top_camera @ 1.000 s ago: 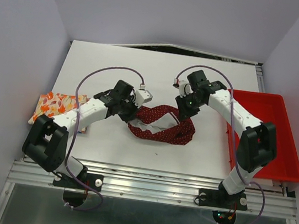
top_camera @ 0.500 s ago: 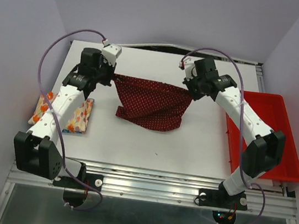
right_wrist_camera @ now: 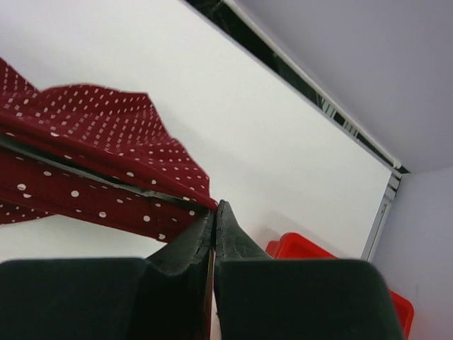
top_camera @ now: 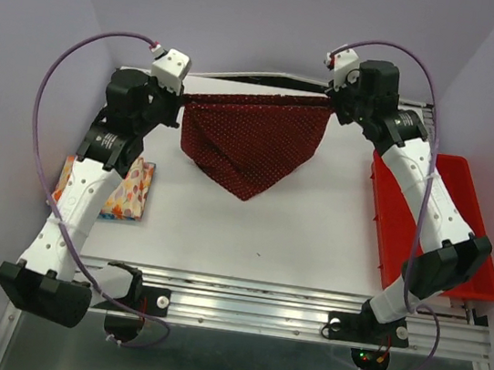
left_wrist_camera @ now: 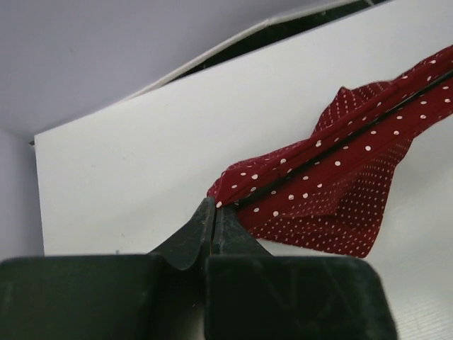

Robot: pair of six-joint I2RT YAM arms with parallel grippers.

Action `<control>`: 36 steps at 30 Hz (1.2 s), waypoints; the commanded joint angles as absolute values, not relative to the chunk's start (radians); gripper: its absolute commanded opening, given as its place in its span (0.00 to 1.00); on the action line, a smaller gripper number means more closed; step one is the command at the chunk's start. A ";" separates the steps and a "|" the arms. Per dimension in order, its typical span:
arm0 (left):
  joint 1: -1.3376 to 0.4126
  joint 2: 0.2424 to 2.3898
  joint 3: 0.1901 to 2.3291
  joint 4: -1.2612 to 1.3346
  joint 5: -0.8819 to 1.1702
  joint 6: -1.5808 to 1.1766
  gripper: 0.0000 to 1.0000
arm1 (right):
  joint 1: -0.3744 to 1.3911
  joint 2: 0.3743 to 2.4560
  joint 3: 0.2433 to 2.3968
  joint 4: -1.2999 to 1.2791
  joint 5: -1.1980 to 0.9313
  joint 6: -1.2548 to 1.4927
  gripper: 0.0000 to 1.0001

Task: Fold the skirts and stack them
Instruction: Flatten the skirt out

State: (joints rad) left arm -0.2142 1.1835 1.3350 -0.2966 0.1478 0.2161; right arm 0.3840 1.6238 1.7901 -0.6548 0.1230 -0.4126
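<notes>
The dark red skirt (top_camera: 251, 140) with tiny white dots hangs stretched between my two grippers above the far half of the table, its lower point drooping toward the table. My left gripper (top_camera: 184, 98) is shut on its left top corner; the cloth (left_wrist_camera: 333, 177) runs out from the jaws (left_wrist_camera: 214, 207). My right gripper (top_camera: 334, 103) is shut on its right top corner (right_wrist_camera: 106, 170), pinched at the fingertips (right_wrist_camera: 214, 207). A folded cream-white skirt with orange flowers (top_camera: 126, 194) lies at the table's left edge. A blue edge shows under it.
A red tray (top_camera: 462, 224) stands along the table's right edge, also seen in the right wrist view (right_wrist_camera: 297, 248). The white table (top_camera: 259, 233) is walled by grey panels on the left, back and right.
Both grippers have lifted the red skirt off the table, moved to the far side and apart, pulling it from a crumpled heap into a taut hanging sheet.
</notes>
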 commanded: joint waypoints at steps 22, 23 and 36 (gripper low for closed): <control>-0.198 1.540 1.739 -0.360 -0.046 0.275 0.00 | 0.287 2.062 2.352 -0.528 0.376 -0.569 0.01; -0.190 1.584 1.881 -0.371 -0.029 0.267 0.00 | 0.276 2.112 2.508 -0.528 0.402 -0.584 0.01; -0.126 1.590 1.857 -0.076 0.080 0.288 0.00 | 0.276 1.938 2.217 -0.137 0.381 -0.586 0.01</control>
